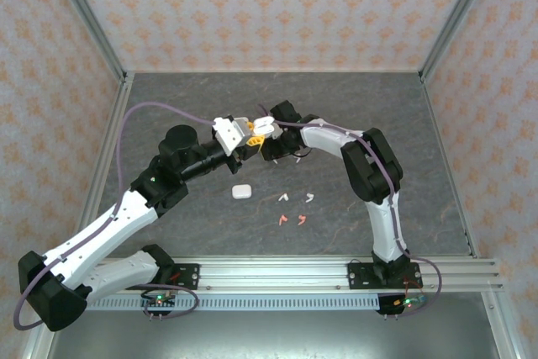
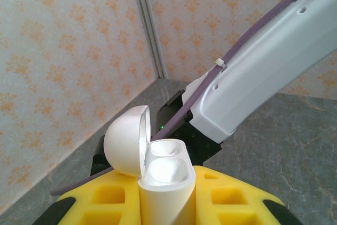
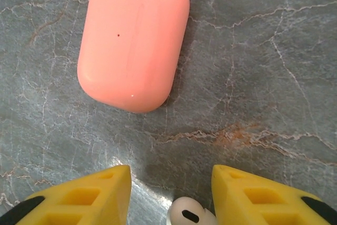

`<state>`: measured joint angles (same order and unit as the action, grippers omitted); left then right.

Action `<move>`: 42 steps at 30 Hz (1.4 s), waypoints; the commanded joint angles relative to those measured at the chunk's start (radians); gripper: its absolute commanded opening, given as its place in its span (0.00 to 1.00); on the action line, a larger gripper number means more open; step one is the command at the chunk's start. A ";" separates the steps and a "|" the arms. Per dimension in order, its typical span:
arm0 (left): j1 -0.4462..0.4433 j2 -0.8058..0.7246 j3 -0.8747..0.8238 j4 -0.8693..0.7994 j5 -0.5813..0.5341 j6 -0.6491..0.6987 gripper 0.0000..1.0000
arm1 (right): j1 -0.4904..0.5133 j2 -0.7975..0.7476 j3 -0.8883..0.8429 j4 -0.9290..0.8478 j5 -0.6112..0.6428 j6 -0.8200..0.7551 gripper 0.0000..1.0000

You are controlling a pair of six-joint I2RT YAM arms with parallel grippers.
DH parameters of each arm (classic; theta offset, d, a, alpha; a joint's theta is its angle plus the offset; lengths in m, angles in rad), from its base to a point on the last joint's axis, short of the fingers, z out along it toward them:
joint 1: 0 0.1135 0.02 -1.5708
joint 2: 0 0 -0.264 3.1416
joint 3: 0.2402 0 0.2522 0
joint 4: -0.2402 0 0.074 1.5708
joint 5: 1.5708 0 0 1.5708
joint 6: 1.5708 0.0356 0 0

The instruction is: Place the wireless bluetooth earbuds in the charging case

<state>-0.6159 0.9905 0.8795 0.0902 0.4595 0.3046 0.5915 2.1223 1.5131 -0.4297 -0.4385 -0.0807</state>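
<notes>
Pre-insertion: clamping open white charging case (image 2: 167,171) in left gripper (image 2: 167,204), white earbud (image 3: 190,215) between right gripper (image 3: 171,175) jaws, grip unclear; next align over well.

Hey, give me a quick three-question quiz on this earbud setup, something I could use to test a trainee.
1. True or false: the white case gripped by the left claw has its lid shut.
2. In the overhead view, how many loose earbuds lie on the table between the arms? A) two B) four C) seven
3. Fill the blank: the closed case lying on the table ahead of the right claw is ___ in colour.
Key: 1 false; 2 B; 3 pink.
</notes>
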 commanded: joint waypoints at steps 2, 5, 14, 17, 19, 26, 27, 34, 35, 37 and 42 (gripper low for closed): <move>-0.010 -0.015 0.005 -0.012 -0.023 -0.014 0.00 | 0.009 0.000 -0.007 -0.067 0.010 -0.028 0.42; -0.010 -0.015 0.004 -0.009 -0.023 -0.013 0.00 | 0.009 -0.019 -0.028 -0.074 0.012 -0.033 0.42; -0.010 -0.009 0.010 -0.006 -0.025 -0.014 0.00 | 0.008 -0.059 -0.077 -0.090 0.021 -0.052 0.40; -0.010 -0.006 0.015 -0.008 -0.027 -0.015 0.00 | 0.008 -0.058 -0.084 -0.091 0.023 -0.053 0.38; -0.010 -0.003 0.016 -0.010 -0.025 -0.014 0.00 | 0.008 -0.058 -0.090 -0.091 0.027 -0.054 0.36; -0.010 0.007 0.028 -0.016 -0.024 -0.013 0.00 | 0.008 -0.063 -0.088 -0.083 0.022 -0.056 0.23; -0.010 0.008 0.029 -0.016 -0.024 -0.013 0.00 | 0.008 -0.070 -0.088 -0.079 0.024 -0.056 0.22; -0.011 0.001 0.019 0.001 -0.021 -0.026 0.00 | 0.009 -0.229 -0.162 0.004 0.070 -0.021 0.19; -0.010 -0.001 0.014 0.011 -0.019 -0.033 0.00 | 0.008 -0.262 -0.180 0.020 0.080 -0.012 0.19; -0.010 -0.003 -0.002 0.041 -0.014 -0.047 0.00 | 0.007 -0.343 -0.223 0.059 0.099 0.014 0.19; -0.011 0.003 -0.049 0.140 0.003 -0.099 0.00 | 0.005 -0.580 -0.354 0.154 0.147 0.079 0.19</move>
<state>-0.6155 0.9993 0.8539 0.1276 0.4553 0.2516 0.5934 1.6642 1.2072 -0.3588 -0.3500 -0.0563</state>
